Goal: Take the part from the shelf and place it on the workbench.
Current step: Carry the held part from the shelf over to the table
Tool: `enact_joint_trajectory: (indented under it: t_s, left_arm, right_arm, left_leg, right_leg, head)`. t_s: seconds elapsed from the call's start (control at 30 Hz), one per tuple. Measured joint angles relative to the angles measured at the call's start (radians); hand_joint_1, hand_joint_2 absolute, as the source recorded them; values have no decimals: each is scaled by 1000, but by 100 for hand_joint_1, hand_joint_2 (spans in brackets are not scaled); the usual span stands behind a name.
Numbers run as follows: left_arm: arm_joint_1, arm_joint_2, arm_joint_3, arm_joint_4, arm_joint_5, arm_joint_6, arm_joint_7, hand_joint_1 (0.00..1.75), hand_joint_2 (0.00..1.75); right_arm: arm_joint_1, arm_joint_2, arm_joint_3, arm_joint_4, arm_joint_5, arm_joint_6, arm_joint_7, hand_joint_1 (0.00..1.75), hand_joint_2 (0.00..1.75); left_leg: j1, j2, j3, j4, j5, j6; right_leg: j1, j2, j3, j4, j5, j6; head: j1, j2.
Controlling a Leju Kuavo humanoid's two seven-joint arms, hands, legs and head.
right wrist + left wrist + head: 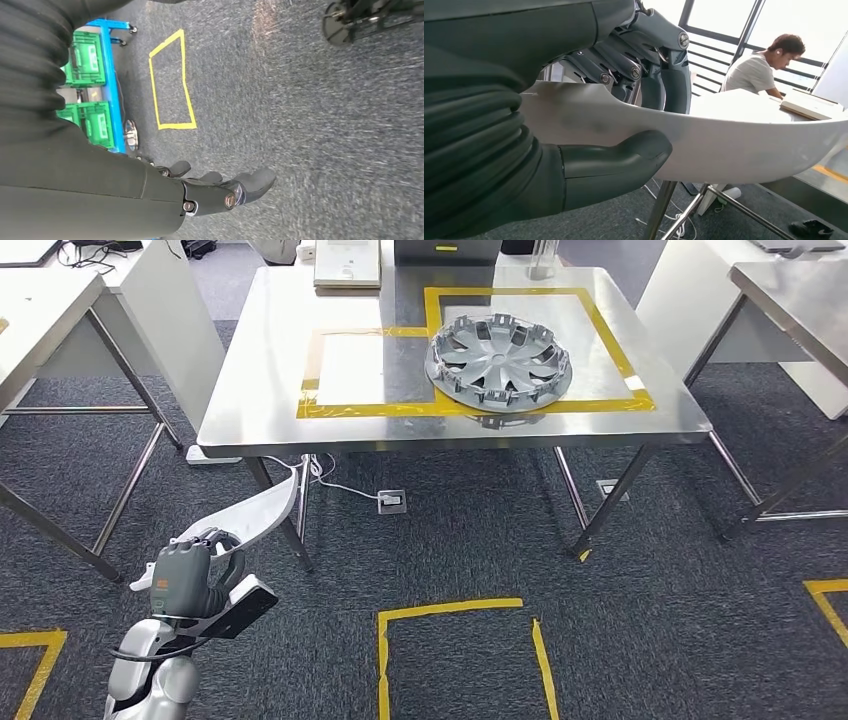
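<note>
Gripping a curved white part [262, 512] low in front of the steel workbench [270, 360], the left hand [190, 575] is seen with its thumb [624, 160] pressed under the panel and its fingers [659, 75] wrapped over the top. The part is held above the carpet, apart from the bench. A grey wheel cover [498, 360] is set on the bench inside yellow tape. The right hand [220, 187] is held empty over the carpet, fingers extended.

White part [734, 145] in left hand's [624, 125] grip
</note>
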Motion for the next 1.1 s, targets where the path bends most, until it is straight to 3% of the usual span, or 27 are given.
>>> enact_joint_trajectory:
  t_s: [0.07, 0.1, 0.13, 0.2, 0.27, 0.33, 0.4, 0.43, 0.47, 0.5, 0.57, 0.63, 0.8, 0.87, 0.93, 0.97, 1.0, 1.07, 1.1]
  left_arm:
    - [-2, -2, 0, 0, 0, -1, 0, 159, 175]
    - [-4, -4, 0, 0, 0, -2, 0, 159, 175]
    - [-5, -5, 0, 0, -1, -4, 0, 159, 175]
    - [-8, -7, 0, 0, -4, -9, 0, 159, 175]
    - [-10, -8, 0, -1, -6, -12, 0, 159, 175]
    - [-14, -8, 0, -1, -6, -13, 0, 159, 175]
    - [-15, -8, 0, 2, -6, -14, 0, 159, 175]
    - [-14, -8, 0, 4, -6, -15, 0, 159, 175]
    - [-13, -8, 0, 7, -6, -16, 0, 159, 175]
    - [-12, -7, 0, 8, -6, -17, 0, 159, 175]
    - [-13, -6, 0, 10, -6, -18, 0, 159, 175]
    - [-13, -6, 0, 12, -6, -19, 0, 159, 175]
    - [-14, -5, 0, 15, -5, -20, -3, 159, 175]
    - [-14, -4, 1, 15, -4, -20, -5, 159, 175]
    - [-13, -4, 1, 18, -2, -20, -7, 159, 175]
    - [-13, -4, 1, 20, -1, -20, -7, 159, 175]
    - [-12, -4, 1, 22, 0, -20, -7, 159, 175]
    - [-12, -4, 1, 23, 1, -20, -8, 159, 175]
    - [-12, -4, 1, 24, 1, -20, -9, 159, 175]
  right_arm:
    - [-1, 0, 0, 0, 0, 0, 0, 0, 175]
    - [-2, 0, 0, 0, 0, 0, 0, 0, 175]
    - [-4, 0, 0, 0, 1, 0, -1, 0, 175]
    - [-6, 0, 0, 0, 2, 0, -1, 0, 175]
    - [-5, 2, -1, 0, 4, -1, 0, 0, 175]
    - [-6, 3, -1, 0, 5, -3, 1, 0, 175]
    - [-6, 4, -1, 0, 6, -4, 0, 0, 175]
    - [-5, 5, -1, 0, 7, -4, -1, 0, 175]
    - [-5, 5, -1, 0, 7, -5, -1, 0, 175]
    - [-4, 6, -1, 0, 8, -5, -1, 0, 175]
    - [-4, 7, -1, 0, 10, -4, 0, 0, 175]
    - [-6, 8, -1, 0, 12, -3, -2, 0, 175]
    - [-6, 9, -1, 0, 13, -3, -1, 0, 175]
    - [-6, 8, -1, 0, 13, -4, -2, 0, 175]
    - [-5, 8, -1, 0, 12, -4, -9, 0, 175]
    - [-3, 8, -1, 0, 12, -4, -10, 0, 175]
    - [-1, 8, -1, 0, 11, -4, -10, 0, 175]
    - [1, 8, -1, 0, 11, -4, -9, 0, 175]
    - [1, 8, -1, 0, 10, -5, -9, 0, 175]
  left_leg:
    - [-1, 1, 9, 0, -7, -4]
    - [-2, 1, 12, 0, -11, -8]
    - [-4, 2, 14, -1, -14, -13]
    - [-5, 6, 18, -6, -18, -24]
    - [-4, 8, 20, -2, -26, -36]
    - [-3, 7, -10, 65, -59, -46]
    - [-2, 5, -79, 191, -108, -54]
    - [-1, 5, -111, 240, -117, -57]
    - [-1, 5, -130, 257, -107, -59]
    - [0, 5, -129, 238, -77, -60]
    - [1, 2, -86, 117, 6, -59]
    - [1, -5, -43, 17, 43, -50]
    - [3, -7, -22, -11, 32, -14]
    - [5, -4, -14, -13, 27, -4]
    - [4, -2, -9, -13, 19, 0]
    - [4, -1, -5, -13, 14, 0]
    - [4, -1, 1, -13, 9, -1]
    - [4, 0, 18, -13, -3, -6]
    - [2, 0, 25, -12, -10, -10]
  right_leg:
    - [3, -7, 57, -135, 73, -9]
    - [6, -12, 83, -193, 94, -16]
    - [9, -16, 99, -230, 101, -21]
    - [14, -14, 105, -246, 95, -32]
    - [8, -9, 117, -256, 95, -43]
    - [2, -7, 132, -266, 95, -55]
    - [2, -5, 141, -266, 88, -61]
    - [2, -3, 145, -266, 84, -62]
    - [2, -1, 150, -266, 79, -62]
    - [1, 2, 157, -265, 74, -60]
    - [-1, 7, 171, -262, 62, -53]
    - [1, 11, 176, -256, 49, -42]
    - [4, 11, 169, -233, 26, -14]
    - [1, 8, 114, -131, -16, -4]
    - [0, 7, 32, -5, -50, 1]
    - [0, 7, 6, 22, -44, 1]
    - [0, 6, 0, 11, -17, 0]
    - [0, -1, 41, -112, 69, -6]
    - [4, -7, 68, -179, 98, -11]
  head:
    - [0, 0]
    - [0, 0]
    - [-1, 0]
    - [-1, 0]
    - [-2, 0]
    - [-5, 0]
    - [-6, 0]
    - [-6, 0]
    - [-6, 0]
    - [-7, 0]
    - [-7, 0]
    - [-7, 0]
    - [-4, 0]
    - [-1, 0]
    - [0, 0]
    - [0, 0]
    - [0, 0]
    - [1, 0]
    - [1, 0]
